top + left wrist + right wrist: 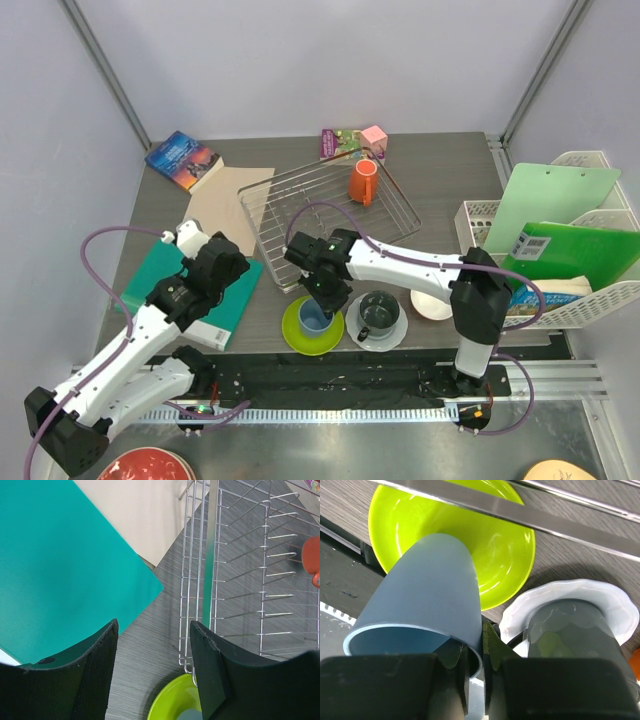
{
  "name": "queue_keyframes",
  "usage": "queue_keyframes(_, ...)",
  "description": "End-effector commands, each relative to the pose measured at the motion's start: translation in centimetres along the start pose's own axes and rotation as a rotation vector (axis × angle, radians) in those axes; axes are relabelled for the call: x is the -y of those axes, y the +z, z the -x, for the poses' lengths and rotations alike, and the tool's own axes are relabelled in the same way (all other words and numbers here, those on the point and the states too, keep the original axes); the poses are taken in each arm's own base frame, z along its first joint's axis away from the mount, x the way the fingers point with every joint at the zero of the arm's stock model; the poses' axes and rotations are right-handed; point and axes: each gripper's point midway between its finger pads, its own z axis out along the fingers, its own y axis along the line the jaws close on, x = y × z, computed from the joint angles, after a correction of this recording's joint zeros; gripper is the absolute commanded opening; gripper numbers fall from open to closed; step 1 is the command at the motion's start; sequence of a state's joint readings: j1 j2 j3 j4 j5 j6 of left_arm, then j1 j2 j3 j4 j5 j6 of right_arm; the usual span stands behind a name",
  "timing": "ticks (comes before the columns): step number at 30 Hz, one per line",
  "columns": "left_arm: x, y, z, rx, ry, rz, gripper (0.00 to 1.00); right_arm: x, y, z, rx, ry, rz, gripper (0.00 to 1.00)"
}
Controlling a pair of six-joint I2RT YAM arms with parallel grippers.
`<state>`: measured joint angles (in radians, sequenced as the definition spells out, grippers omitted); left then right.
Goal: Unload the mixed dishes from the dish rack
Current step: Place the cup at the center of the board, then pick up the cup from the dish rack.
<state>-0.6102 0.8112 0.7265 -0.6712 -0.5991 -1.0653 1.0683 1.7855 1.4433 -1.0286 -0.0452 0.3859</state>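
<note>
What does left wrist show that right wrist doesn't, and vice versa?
Left wrist only: the open left gripper, a flat teal book, a beige paper sheet, the grid of the silver wire dish rack and part of the orange mug.
Right wrist only: the right gripper, which is pinching the rim of the light blue cup, and the dark grey mug on a pale scalloped plate.
Both: the round lime-green plate and the light blue cup. The metal bar along the top of the right wrist view is probably the rack's edge.
</note>
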Motion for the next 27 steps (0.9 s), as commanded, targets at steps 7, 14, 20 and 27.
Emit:
queue_keyframes(7,0.2,0.0,-0.2,-0.002,-0.005,-0.019,0.59,-0.7,-1.9,0.7,0.023,-0.029,0.014,0.27)
queue_keyframes(14,0.0,-0.1,-0.1,0.000,-0.010,-0.013,0.60,-1.0,-4.4,2.0,0.090,-0.027,0.014,0.33)
queue_keyframes(20,-0.2,-0.3,1.0,0.049,-0.019,-0.007,0.62,-0.5,-13.3,5.9,0.301,-0.033,-0.041,0.37)
queue_keyframes(27,0.7,-0.5,1.2,0.052,-0.039,-0.049,0.66,8.2,-22.8,12.0,0.729,0.202,-0.376,0.38)
